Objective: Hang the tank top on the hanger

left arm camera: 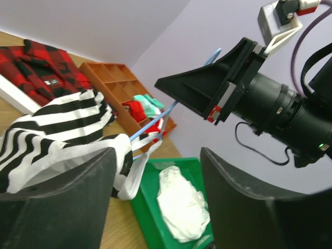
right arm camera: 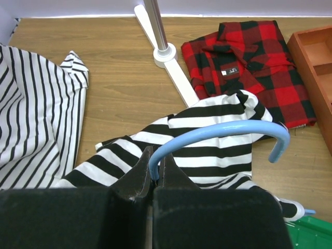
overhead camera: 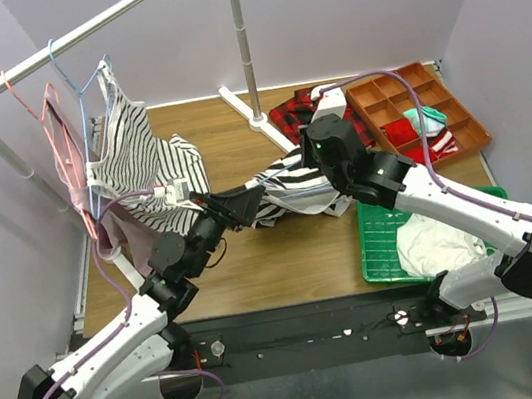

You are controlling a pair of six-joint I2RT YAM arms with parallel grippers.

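**Hanger gripped, tank top partly on — some of the job left**

The right tool (right arm camera: 155, 168) had its fingers pressed together on the light-blue hanger (right arm camera: 223, 130), pinching it at the base of the hook and holding it well above the middle of the tabletop (overhead camera: 256, 262). The wide-striped tank top (right arm camera: 207, 153) hung bunched under and around the hanger, mostly held up off the wood, just near of the red plaid shirt (right arm camera: 249, 57) and left of the green basket (overhead camera: 379, 242).

The left tool (left arm camera: 156, 162) stood spread wide at the garment's left edge, holding nothing. Bunched striped cloth and a white-edged strap hung just past its left finger.

In the left wrist view one hanger arm ran down into the fabric, and a strap seemed looped at its end. So one shoulder may have been started, though the folds hid whether it truly sat there. The other shoulder also had a strap over it, with the hanger's tip poking out, and the body of the top hung in folds, not straight.

By my reading the task was past the middle: the hanger was secured and the garment was at hand. Left to do — settle both straps over the hanger's shoulders and free the folds so the cloth drops straight.
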